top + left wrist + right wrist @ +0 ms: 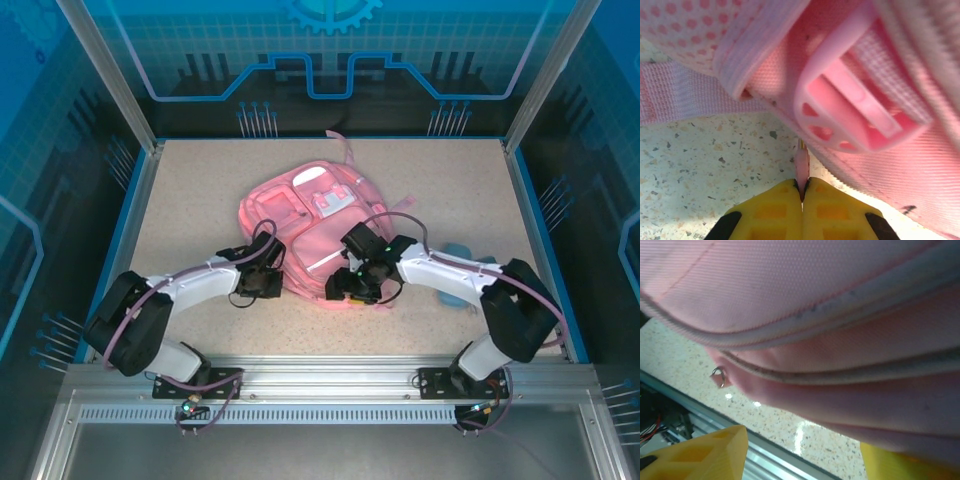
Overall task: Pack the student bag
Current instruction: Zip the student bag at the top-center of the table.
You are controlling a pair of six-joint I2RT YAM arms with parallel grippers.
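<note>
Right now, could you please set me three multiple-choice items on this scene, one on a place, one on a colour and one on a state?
1. Where does the student bag lie on the table?
A. in its far left corner
B. about mid-table
C. hanging over the right edge

2. What colour are the left gripper's fingers?
A. green
B. blue
C. yellow

3. How does the left gripper stand?
A. shut on a thin pink tab at the bag's edge
B. wide open above the bag
C. shut on a pencil

Key:
1 B, since the top view shows the bag around the table's middle.
2 C, since the left wrist view shows yellow fingers.
3 A, since in that view the fingers meet with the tab pinched between them.
</note>
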